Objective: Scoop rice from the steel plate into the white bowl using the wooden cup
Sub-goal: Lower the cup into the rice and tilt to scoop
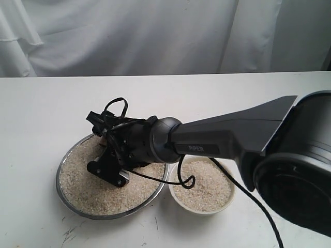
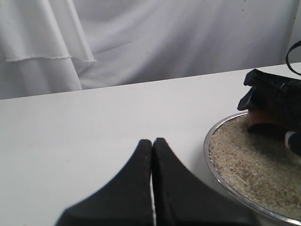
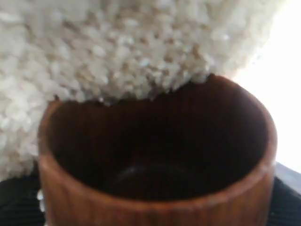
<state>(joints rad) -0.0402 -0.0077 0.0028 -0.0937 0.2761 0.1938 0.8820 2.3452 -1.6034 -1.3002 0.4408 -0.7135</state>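
The steel plate lies left of centre, filled with rice. My right gripper reaches across over its far side, shut on the wooden cup. The cup's dark interior looks empty, and its far rim presses into the rice. Black fingers show at the cup's sides. The white bowl stands just right of the plate with rice in it. My left gripper is shut on nothing, well above bare table beside the plate. From there the cup peeks out under the right gripper.
The right arm's grey link passes above the bowl, and a black cable loops down over the bowl's near-left rim. White table extends behind the dishes to a white curtain.
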